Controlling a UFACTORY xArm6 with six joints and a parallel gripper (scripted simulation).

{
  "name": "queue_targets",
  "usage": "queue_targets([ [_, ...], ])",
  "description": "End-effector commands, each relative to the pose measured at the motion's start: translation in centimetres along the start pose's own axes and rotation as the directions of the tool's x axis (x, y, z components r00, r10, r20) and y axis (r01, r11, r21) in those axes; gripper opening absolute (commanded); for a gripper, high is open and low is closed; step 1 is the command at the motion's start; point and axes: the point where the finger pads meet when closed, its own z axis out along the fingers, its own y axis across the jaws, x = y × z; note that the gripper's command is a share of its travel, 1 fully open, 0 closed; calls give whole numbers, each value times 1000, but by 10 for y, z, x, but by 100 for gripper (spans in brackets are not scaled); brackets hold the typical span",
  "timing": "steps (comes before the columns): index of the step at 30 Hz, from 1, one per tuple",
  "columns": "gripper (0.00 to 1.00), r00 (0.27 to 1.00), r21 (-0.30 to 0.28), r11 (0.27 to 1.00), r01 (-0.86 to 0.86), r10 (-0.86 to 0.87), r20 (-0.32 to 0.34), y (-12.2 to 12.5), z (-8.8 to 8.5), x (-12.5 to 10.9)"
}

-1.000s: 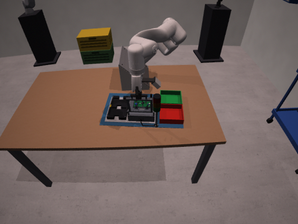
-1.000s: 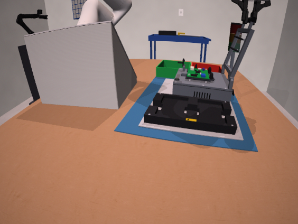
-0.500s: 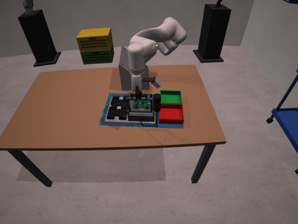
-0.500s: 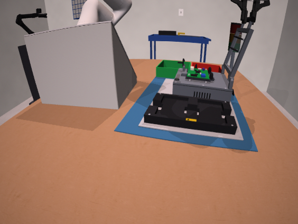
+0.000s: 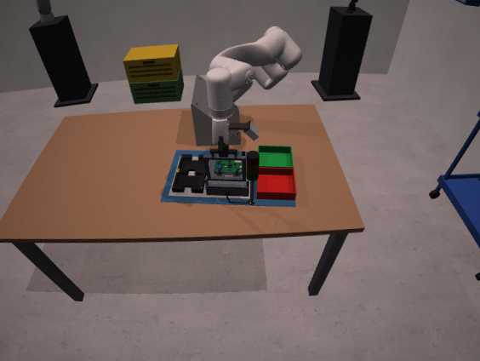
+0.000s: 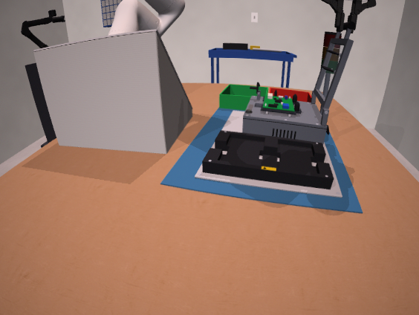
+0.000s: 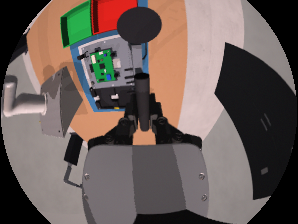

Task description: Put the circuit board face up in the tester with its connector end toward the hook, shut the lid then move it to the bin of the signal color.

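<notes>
The green circuit board [image 5: 229,167] lies face up on the grey tester [image 6: 284,120]; it also shows in the exterior view [image 6: 279,102] and the wrist view [image 7: 103,68]. The tester's lid [image 6: 332,70] stands raised, nearly upright, on the side away from the arm's base. My gripper [image 6: 345,20] is at the lid's top end, shut on its dark handle bar [image 7: 141,96]. In the top view my gripper [image 5: 221,148] appears above the tester. The signal tower [image 5: 253,163] beside the tester looks dark.
The black tray [image 5: 189,174] lies left of the tester on the blue mat [image 6: 260,178], its pockets empty. The green bin [image 5: 276,157] and the red bin [image 5: 277,183] stand right of the tower. The arm's grey base block [image 6: 108,93] stands behind the mat.
</notes>
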Motion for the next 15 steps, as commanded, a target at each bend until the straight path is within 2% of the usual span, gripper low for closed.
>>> queue_targets([
  [1, 0, 1000, -3, 1000, 1, -1, 1, -4, -2, 0],
  [15, 0, 1000, -3, 1000, 1, -1, 1, -21, -5, 0],
])
